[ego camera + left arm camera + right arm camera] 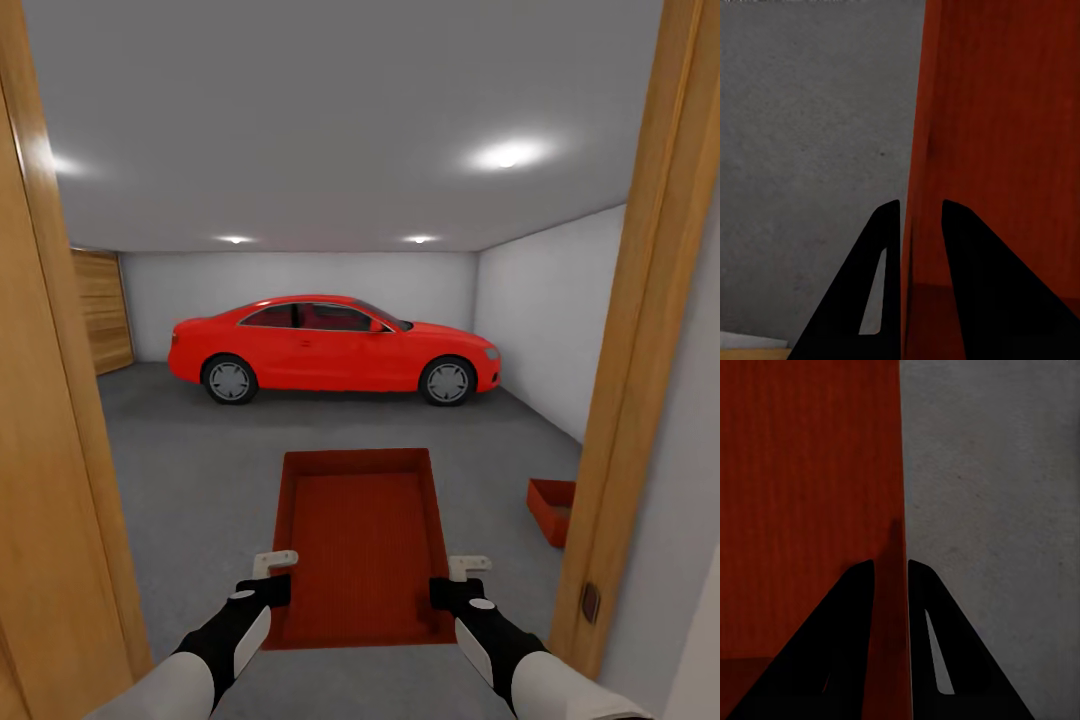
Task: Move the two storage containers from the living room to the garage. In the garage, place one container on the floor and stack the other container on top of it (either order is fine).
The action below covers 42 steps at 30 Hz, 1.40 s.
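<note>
I hold one orange-red storage container [360, 540] level in front of me, over the dark grey floor [190, 470] of the garage [300, 275]. My left gripper [268, 590] is shut on its left wall and my right gripper [455, 592] on its right wall. In the left wrist view the left gripper [921, 214] straddles the container's wall [1005, 135]. The right wrist view has the right gripper [891, 566] pinching the opposite wall [802, 495]. The other storage container [552, 510] sits on the floor at the right, partly hidden by the door frame.
I stand in a doorway between wooden jambs, one at the left [50, 450] and one at the right [640, 400]. A red car [335, 348] is parked across the far side. A white wall [545, 320] runs along the right, and a wooden panel [102, 310] stands at the back left.
</note>
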Tool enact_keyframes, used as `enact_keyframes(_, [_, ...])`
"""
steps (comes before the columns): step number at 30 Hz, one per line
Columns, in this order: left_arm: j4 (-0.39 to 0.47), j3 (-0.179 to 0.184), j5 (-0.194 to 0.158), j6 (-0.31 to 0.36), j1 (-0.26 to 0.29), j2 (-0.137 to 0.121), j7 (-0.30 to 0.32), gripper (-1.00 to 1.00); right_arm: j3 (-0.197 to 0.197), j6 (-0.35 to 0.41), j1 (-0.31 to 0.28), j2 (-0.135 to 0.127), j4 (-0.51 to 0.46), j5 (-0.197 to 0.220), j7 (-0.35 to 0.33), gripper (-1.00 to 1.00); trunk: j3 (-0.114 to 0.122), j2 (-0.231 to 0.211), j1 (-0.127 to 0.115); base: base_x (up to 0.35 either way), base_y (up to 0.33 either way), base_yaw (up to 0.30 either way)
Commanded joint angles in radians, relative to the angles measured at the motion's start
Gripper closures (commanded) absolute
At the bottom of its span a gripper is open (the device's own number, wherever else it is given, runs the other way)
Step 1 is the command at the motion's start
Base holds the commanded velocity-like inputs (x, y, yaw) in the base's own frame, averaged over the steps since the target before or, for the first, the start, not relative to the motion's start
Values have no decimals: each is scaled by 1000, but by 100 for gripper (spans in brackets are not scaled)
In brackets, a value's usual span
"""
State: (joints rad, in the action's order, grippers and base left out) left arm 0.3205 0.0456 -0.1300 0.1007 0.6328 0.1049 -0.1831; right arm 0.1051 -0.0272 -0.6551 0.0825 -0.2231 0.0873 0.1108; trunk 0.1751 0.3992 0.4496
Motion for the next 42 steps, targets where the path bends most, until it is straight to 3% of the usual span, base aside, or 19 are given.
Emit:
enact_keyframes(1, [18,-16,12,-26,0,-33,-27,100,-2,-4,0,-1,4,9,9,100,-1,1,0,73,2,0])
enact_keyframes(42, [19,-16,12,-26,0,-33,-27,100,-2,-3,0,-1,3,9,9,100,-1,1,0,311,0,0])
